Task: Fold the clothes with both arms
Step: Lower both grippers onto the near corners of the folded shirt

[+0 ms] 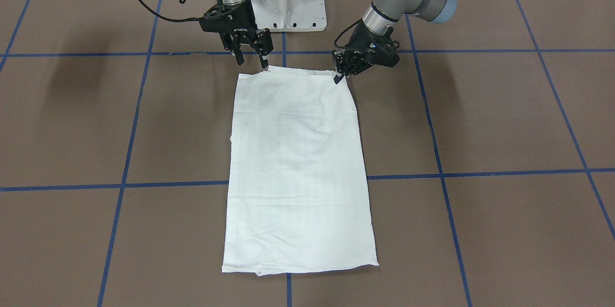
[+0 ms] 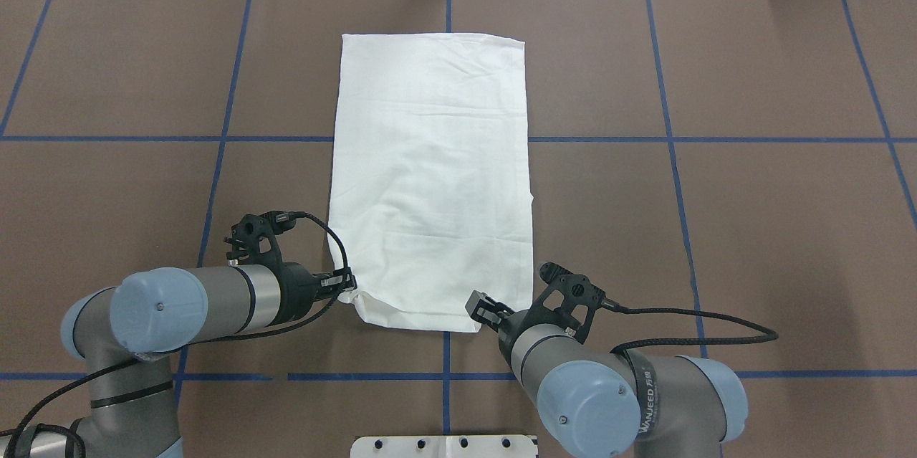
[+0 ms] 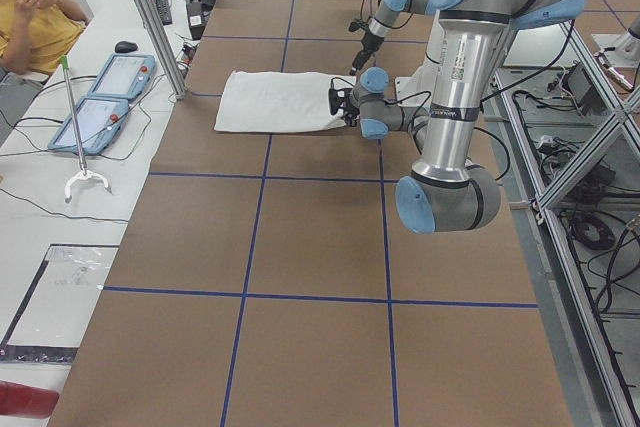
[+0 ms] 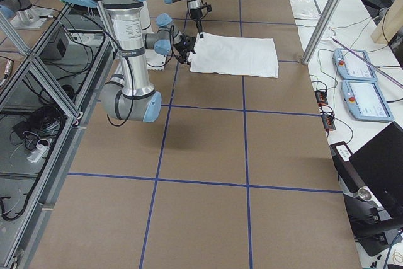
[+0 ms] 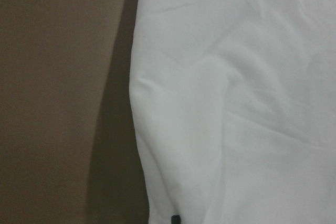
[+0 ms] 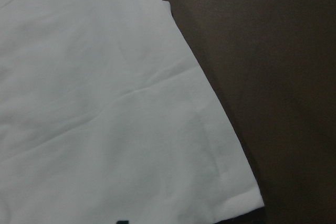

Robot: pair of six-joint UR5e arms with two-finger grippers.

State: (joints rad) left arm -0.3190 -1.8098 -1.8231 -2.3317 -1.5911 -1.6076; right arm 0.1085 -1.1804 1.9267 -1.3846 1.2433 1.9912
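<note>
The black two-finger left gripper is held low, its fingers pinched together; the black two-finger right gripper is spread apart.

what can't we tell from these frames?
Collar, sleeves, print: seen in no view, presumably folded inside.
Wrist views: fingertips cropped by the bottom edge.
Side views: grippers too small.

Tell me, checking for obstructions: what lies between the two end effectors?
Overhead view: only the near edge of the shirt, from left end effector to right end effector.
</note>
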